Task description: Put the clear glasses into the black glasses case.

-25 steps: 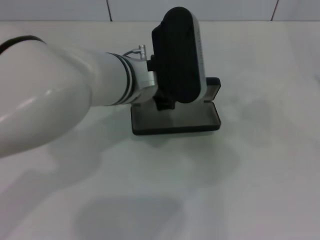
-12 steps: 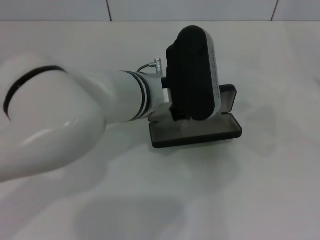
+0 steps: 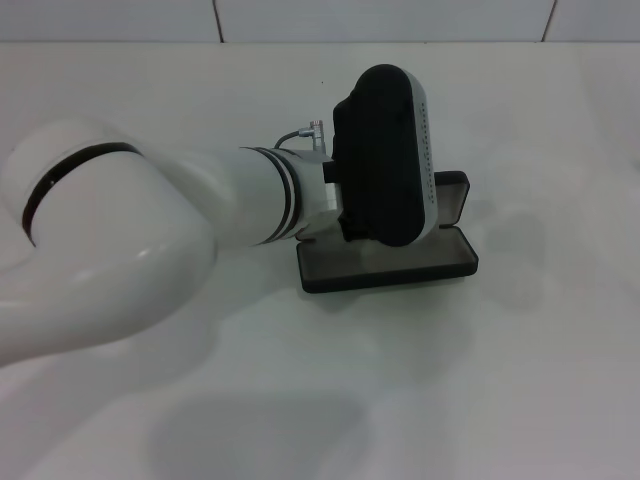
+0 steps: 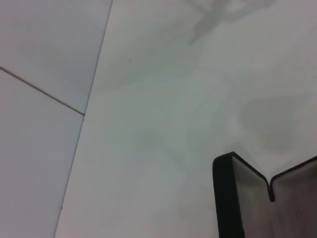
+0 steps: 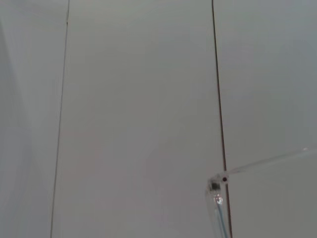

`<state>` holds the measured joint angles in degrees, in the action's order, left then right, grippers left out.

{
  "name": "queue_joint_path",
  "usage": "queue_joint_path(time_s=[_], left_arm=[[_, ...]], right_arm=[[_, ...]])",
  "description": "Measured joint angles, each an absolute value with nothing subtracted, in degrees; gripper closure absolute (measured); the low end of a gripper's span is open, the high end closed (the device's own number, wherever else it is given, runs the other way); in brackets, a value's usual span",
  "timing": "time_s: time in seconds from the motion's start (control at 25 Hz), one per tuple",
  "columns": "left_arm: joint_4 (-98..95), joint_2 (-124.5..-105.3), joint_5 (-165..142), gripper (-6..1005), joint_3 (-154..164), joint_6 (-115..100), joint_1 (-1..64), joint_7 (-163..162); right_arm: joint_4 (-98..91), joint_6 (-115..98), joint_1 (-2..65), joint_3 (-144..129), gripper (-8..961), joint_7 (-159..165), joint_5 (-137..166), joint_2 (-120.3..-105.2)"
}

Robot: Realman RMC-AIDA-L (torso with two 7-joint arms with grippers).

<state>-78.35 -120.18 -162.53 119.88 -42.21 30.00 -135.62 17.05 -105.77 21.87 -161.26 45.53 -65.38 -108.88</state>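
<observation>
Left hand [image 3: 352,228] and black glasses case [image 3: 400,265] barely shifted.

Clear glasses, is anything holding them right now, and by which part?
Yes, most likely the right gripper. The clear glasses show only a hinge and temple in the right wrist view; no jaws appear there.

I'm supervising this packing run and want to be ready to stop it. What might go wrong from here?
The left end effector sits at the open black hard clamshell glasses case on the white table and hides much of it in the head view, so a nudge could slide it. The clear plastic glasses show only in the right wrist view, making alignment uncertain.
</observation>
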Motion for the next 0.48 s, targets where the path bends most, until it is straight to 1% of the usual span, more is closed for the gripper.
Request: queue_joint_path(time_s=[0.36,0.48], left_arm=[[-78.41,-120.12,-162.50,843,119.89,-42.26,30.05,-135.52],[-78.46,-120.10,-162.50,707,119.91,-42.39,30.06,-135.49]], right_arm=[[17.05,-105.23,22.39,-161.19,835,45.45,-65.46,-108.90],[17.05,-104.92,22.45,-161.15,835,45.44,-65.54,-108.90]])
